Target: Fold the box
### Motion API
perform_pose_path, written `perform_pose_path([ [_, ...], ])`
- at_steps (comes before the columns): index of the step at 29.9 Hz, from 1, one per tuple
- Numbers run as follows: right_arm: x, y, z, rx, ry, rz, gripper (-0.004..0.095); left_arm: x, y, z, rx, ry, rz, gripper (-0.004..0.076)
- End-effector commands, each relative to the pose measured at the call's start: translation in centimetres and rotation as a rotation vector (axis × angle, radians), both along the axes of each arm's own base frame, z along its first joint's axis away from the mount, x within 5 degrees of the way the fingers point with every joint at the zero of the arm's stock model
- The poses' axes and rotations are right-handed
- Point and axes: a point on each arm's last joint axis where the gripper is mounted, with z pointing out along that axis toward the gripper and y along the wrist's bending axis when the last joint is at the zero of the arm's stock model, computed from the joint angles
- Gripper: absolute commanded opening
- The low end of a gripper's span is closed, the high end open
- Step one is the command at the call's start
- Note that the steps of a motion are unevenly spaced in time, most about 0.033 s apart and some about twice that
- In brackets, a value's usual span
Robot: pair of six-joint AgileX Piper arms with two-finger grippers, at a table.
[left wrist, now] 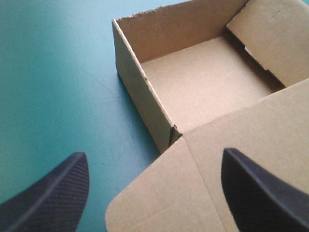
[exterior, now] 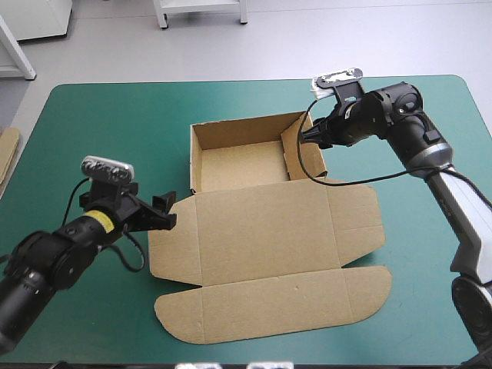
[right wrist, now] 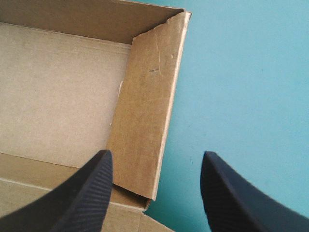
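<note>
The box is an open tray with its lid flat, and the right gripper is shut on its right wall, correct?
No: the right gripper is half open, fingers apart near that wall of the box; the right wrist view shows it.

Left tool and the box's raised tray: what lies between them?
The box's own flat lid flap and bare teal-green cover, in the left wrist view.

Found the box (exterior: 307,211) at the middle of the tabletop (exterior: 92,123), tray (exterior: 238,169) on the far side, lid (exterior: 261,238) flat on the near side, reaching almost to the near edge. Saw the left hand (exterior: 167,213) just left of the lid's left flap, nearer than the tray's left wall. Saw the right hand (exterior: 304,137) at the tray's right wall, toward its far corner. Noted more board (exterior: 8,154) off the tabletop's left edge, well apart from the box.
</note>
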Motion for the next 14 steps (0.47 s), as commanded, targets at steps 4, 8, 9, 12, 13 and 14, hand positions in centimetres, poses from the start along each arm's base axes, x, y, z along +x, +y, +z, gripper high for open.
perform_pose_path([
  [4,-0.8,-0.4,2.7,0.041,-0.121,0.000,0.0509,-5.4,2.2,1.5,-0.124,-0.246,-0.003,0.0549],
  [8,-0.2,-0.2,1.9,0.035,-0.104,0.000,0.0511,-7.3,3.0,1.5,-0.132,-0.305,-0.003,0.0549],
  [9,0.2,0.0,1.5,0.034,-0.090,-0.002,0.0517,-7.4,3.1,1.6,-0.134,-0.310,-0.002,0.0549],
  [12,1.2,0.3,0.2,0.037,-0.054,-0.017,0.0537,-7.4,3.1,1.6,-0.133,-0.309,0.000,0.0549],
  [13,1.5,0.5,-0.3,0.035,-0.037,-0.022,0.0553,-7.4,3.1,1.6,-0.132,-0.306,0.000,0.0549],
  [14,1.7,0.6,-0.6,0.032,-0.025,-0.024,0.0567,-7.4,3.1,1.5,-0.131,-0.303,0.000,0.0549],
])
